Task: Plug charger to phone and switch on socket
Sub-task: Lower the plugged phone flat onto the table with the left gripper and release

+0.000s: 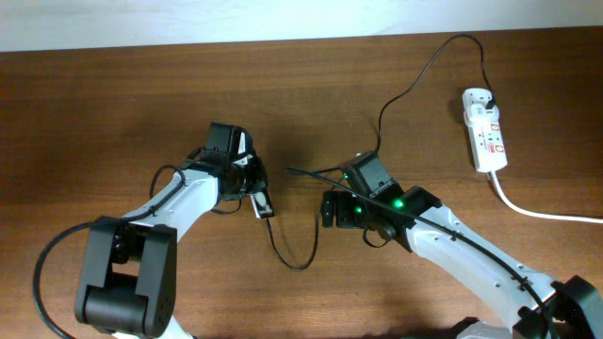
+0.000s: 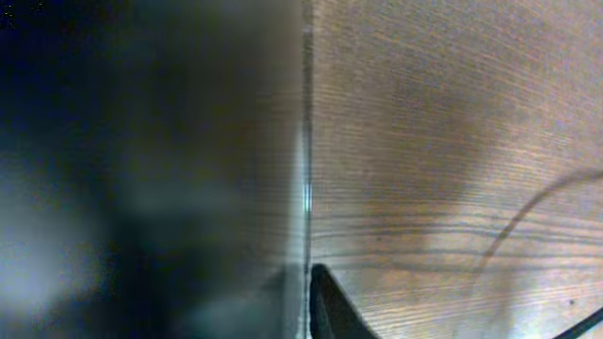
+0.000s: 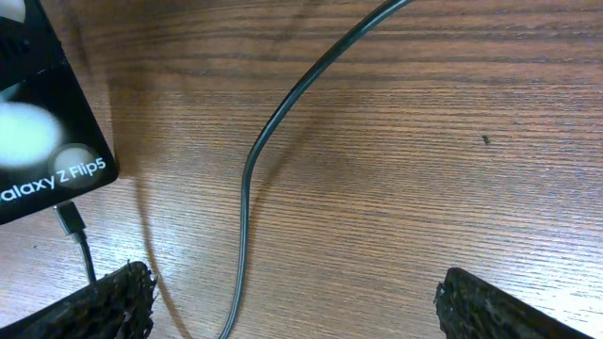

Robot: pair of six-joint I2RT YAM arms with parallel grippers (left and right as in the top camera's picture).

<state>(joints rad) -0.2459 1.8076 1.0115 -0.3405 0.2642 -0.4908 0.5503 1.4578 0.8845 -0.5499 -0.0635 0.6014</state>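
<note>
The phone is a small black slab lying left of centre. In the right wrist view it shows white spots and the lettering "Galaxy Z Flip5". My left gripper is shut on the phone; in the left wrist view the phone is a dark blur beside one finger. The charger cable loops from the phone's end past my right gripper and runs up to the socket. Its connector tip meets the phone's edge. My right gripper is open and empty over the cable, also seen overhead.
The black plug sits in the socket's far end. The thick white cord runs off the right edge. The brown wooden table ends at its far edge along the top of the overhead view.
</note>
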